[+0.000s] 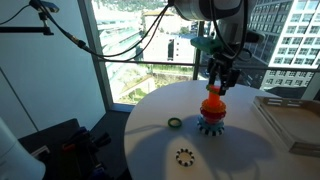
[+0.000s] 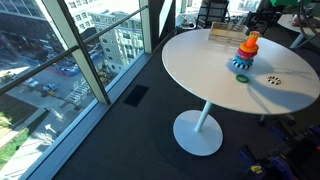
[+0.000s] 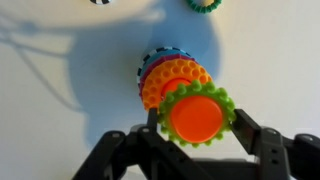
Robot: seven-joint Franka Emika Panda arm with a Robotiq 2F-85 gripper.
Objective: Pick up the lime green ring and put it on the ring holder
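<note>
1. The round white table (image 1: 245, 152) carries everything. In an exterior view (image 2: 200, 72) it stands on a single pedestal beside tall windows.
2. A light wooden flat tray (image 1: 290, 122) lies at the table's 3 o'clock edge, well apart from the small pieces.
3. The gripper (image 1: 217, 86) hangs straight down over the stack. In the wrist view the gripper (image 3: 197, 126) enters from 6 o'clock, with one dark finger (image 3: 153, 124) at 9 o'clock of the top ring and its partner at 3 o'clock. They sit against the ring's edge, and they pinch it.
4. The ring holder (image 1: 212, 112) stands upright near the table's middle, orange on top with a blue toothed base. From above (image 3: 170, 76) its orange scalloped tiers widen downward to blue.
5. The lime green ring (image 3: 229, 102) sits at the very top of the holder. It is a thin pale yellow-green band with a bumpy outer edge, encircling a smooth orange disc, level and centred.
6. A black-and-white toothed ring (image 1: 184, 156) lies flat at 7 o'clock of the holder.
7. A darker green ring (image 1: 175, 123) lies flat at 8 o'clock, apart from it.
</note>
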